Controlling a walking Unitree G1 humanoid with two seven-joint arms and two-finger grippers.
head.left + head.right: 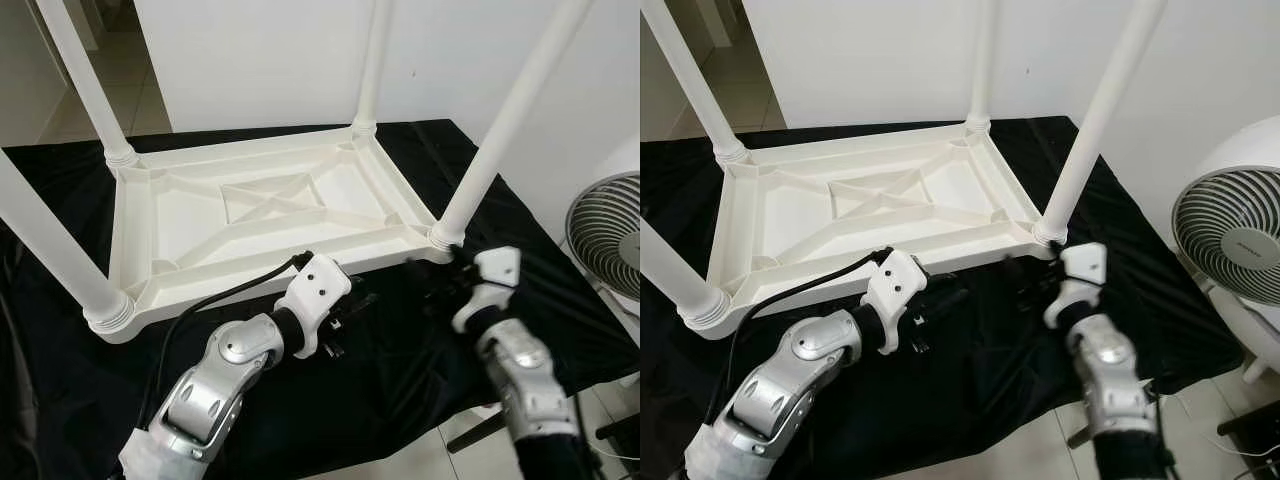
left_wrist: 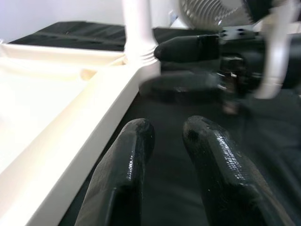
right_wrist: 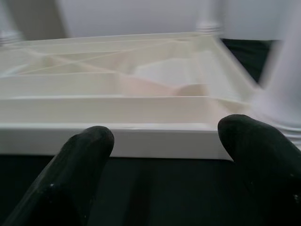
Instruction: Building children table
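White plastic children's table [image 1: 260, 215] upside down on black-draped desk [image 1: 400, 370], four legs up. Left gripper [image 2: 164, 155] beside near rim, jaws narrow, empty. Right gripper [image 3: 164, 141] faces same rim near the corner leg [image 1: 500, 140], jaws wide, empty. Judgement: grip rim evenly on both sides, lift level, avoid white fan [image 1: 1230, 235].

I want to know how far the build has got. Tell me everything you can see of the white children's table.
The white table looks like moulded plastic. It lies upside down on a black cloth, its ribbed underside with a crossed centre panel facing up. Four round legs stand in its corner sockets. The left gripper and right gripper hover near its near rim, the right one open toward the rim beside the near right leg; neither visibly touches it.
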